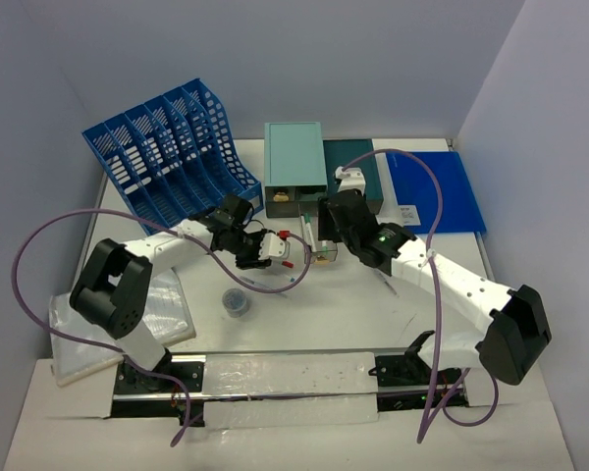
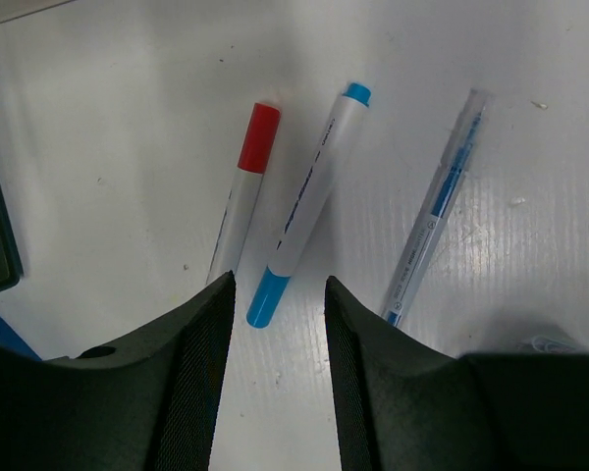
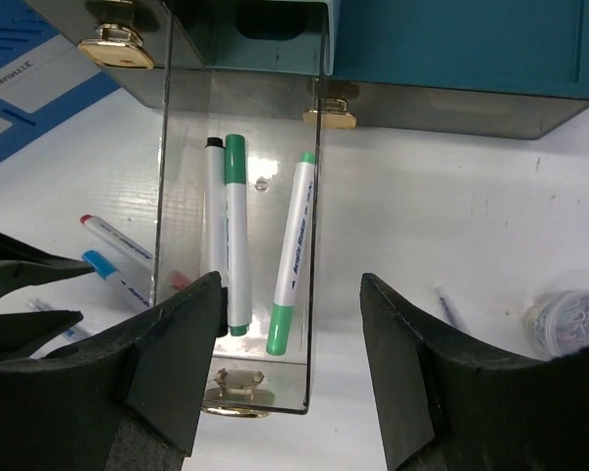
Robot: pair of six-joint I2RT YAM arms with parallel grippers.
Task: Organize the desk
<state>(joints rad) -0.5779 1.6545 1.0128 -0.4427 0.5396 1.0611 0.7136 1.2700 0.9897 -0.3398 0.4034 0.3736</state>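
On the white desk (image 2: 108, 118) lie a red-capped marker (image 2: 243, 191), a blue-capped marker (image 2: 304, 196) and a clear blue pen (image 2: 437, 201), side by side. My left gripper (image 2: 278, 294) hovers over them, open, with the blue marker's lower end just beyond its fingertips and nothing between the pads. A clear drawer (image 3: 275, 383) is pulled out from the teal drawer box (image 1: 294, 154). It holds two green markers (image 3: 236, 226) (image 3: 293, 255) and a black-capped one (image 3: 216, 206). My right gripper (image 3: 290, 294) stands open over the drawer's front end.
A blue slotted file rack (image 1: 167, 147) stands at the back left. A dark teal box (image 1: 353, 162) and a blue folder (image 1: 437, 186) lie at the back right. A small round container (image 1: 237, 302) sits near the middle front. A white stack (image 1: 118, 329) lies by the left arm's base.
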